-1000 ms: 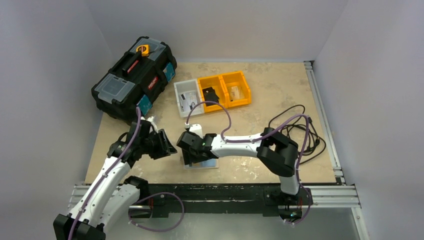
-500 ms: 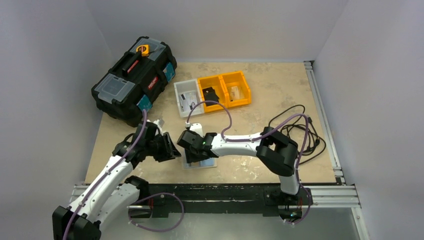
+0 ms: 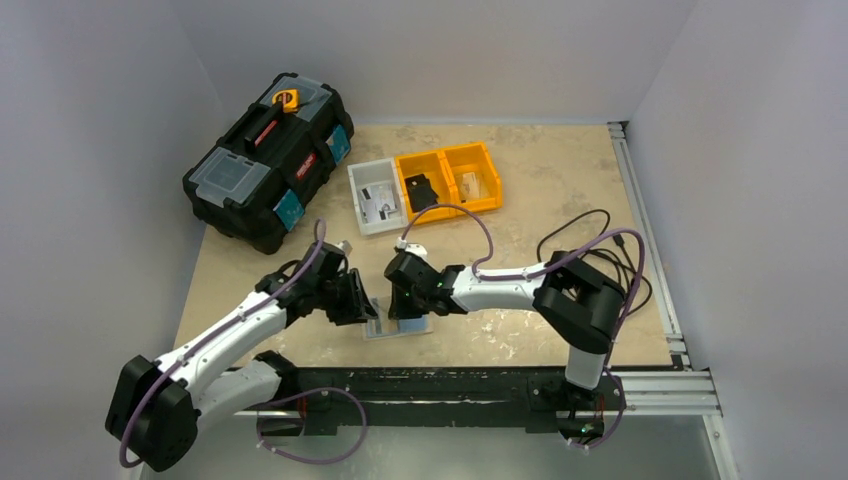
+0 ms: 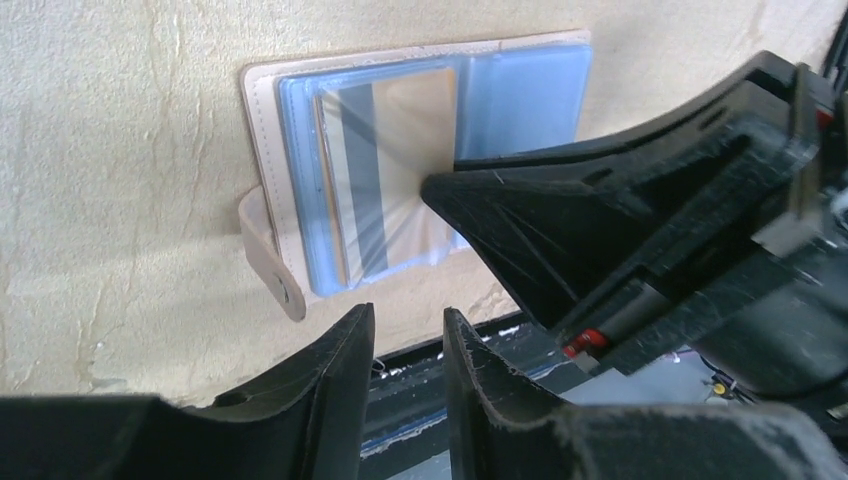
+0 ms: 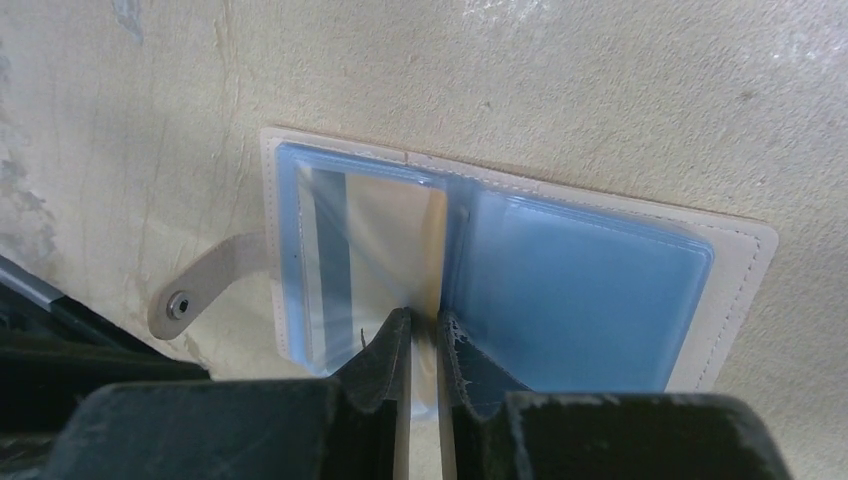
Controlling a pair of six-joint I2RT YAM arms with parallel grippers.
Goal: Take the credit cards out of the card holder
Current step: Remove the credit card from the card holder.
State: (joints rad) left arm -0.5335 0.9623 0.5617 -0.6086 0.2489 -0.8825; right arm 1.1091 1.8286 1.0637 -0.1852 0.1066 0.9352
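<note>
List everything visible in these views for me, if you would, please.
card holder: one, beige with blue sleeves, open flat at the front of the table
credit card: one visible, pale with dark stripe, in the strap-side sleeve
toolbox: one, black with teal latches, far left
small bin: one, grey-white, far centre
open bins: two, yellow, beside it
cables: one tangle, black, right side
left gripper: black, slightly open, empty
right gripper: black, nearly shut at the card's edge

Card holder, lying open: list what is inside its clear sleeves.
The sleeve by the snap strap holds one pale card with a dark stripe. The other sleeve looks empty. Cards behind that one would be hidden; the right end effector covers its near edge.
</note>
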